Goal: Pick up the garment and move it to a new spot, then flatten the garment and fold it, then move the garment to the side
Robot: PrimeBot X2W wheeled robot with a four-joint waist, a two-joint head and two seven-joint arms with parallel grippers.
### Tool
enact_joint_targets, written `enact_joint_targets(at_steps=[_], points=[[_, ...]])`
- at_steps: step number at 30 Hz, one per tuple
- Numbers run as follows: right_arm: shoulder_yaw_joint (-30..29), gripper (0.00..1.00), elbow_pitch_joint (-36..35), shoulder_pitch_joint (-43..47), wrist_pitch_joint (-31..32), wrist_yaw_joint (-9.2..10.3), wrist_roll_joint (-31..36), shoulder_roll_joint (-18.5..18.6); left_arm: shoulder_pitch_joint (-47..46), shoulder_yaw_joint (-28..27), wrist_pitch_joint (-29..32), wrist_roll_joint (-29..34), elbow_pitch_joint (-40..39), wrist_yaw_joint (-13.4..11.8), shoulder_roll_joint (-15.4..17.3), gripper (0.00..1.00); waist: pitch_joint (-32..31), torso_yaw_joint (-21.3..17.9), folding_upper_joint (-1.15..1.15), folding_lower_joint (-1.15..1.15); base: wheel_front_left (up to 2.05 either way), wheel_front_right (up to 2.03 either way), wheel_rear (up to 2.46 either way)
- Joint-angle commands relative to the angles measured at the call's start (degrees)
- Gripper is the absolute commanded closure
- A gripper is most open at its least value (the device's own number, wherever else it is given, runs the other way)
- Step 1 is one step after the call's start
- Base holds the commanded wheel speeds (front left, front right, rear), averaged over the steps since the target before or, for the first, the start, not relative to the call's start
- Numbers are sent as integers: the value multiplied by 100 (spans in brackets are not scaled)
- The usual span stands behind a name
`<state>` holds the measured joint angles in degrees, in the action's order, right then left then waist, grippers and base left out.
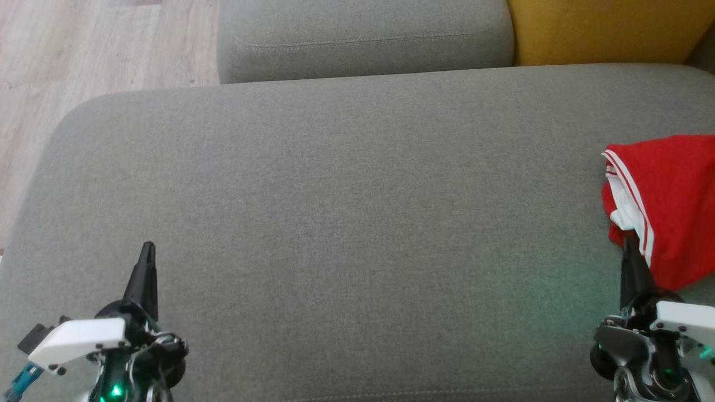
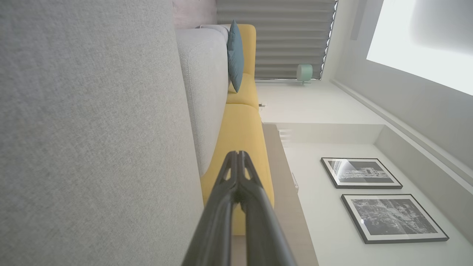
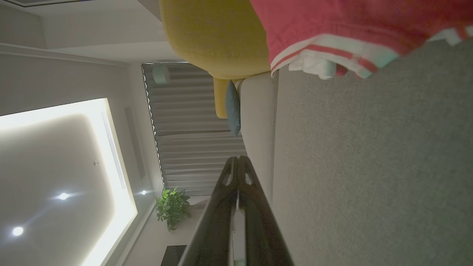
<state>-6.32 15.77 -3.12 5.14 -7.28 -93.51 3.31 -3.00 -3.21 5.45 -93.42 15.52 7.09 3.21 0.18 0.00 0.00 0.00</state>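
Note:
The garment (image 1: 670, 195) is a red piece with white stripes, lying bunched at the right edge of the grey seat cushion (image 1: 335, 195). In the right wrist view the garment (image 3: 332, 26) lies along the top. My right gripper (image 1: 630, 243) is at the lower right, shut and empty, its tip just at the garment's near edge. Its fingers (image 3: 237, 159) are pressed together with nothing between them. My left gripper (image 1: 148, 248) is over the cushion at the lower left, far from the garment, also shut and empty (image 2: 238, 155).
A second grey cushion (image 1: 363, 39) and a yellow one (image 1: 603, 28) stand behind the seat. Wooden floor (image 1: 84, 56) lies beyond the cushion's left edge. A blue pillow (image 2: 235, 55) leans on the sofa farther along.

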Motion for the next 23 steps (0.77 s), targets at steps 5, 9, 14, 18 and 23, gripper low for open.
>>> enact_joint_targets(at_steps=[5, 9, 14, 18, 23], points=[[87, 100, -181, -297, 49, -21, 46, 35, -311, -242, 32, 53, -151, 40, 32, 100, 0, 0, 0, 0, 0, 0, 0], [81, 100, -180, -297, 54, -21, 51, 31, -312, -247, 36, 57, -151, 40, 28, 100, 0, 0, 0, 0, 0, 0, 0], [74, 100, -180, -298, 60, -21, 57, 26, -312, -253, 41, 62, -150, 40, 24, 100, 0, 0, 0, 0, 0, 0, 0], [69, 100, -180, -298, 64, -21, 61, 22, -313, -258, 45, 65, -150, 40, 21, 100, 0, 0, 0, 0, 0, 0, 0], [63, 100, -179, -299, 69, -21, 66, 18, -313, -263, 49, 70, -150, 40, 17, 100, 0, 0, 0, 0, 0, 0, 0]])
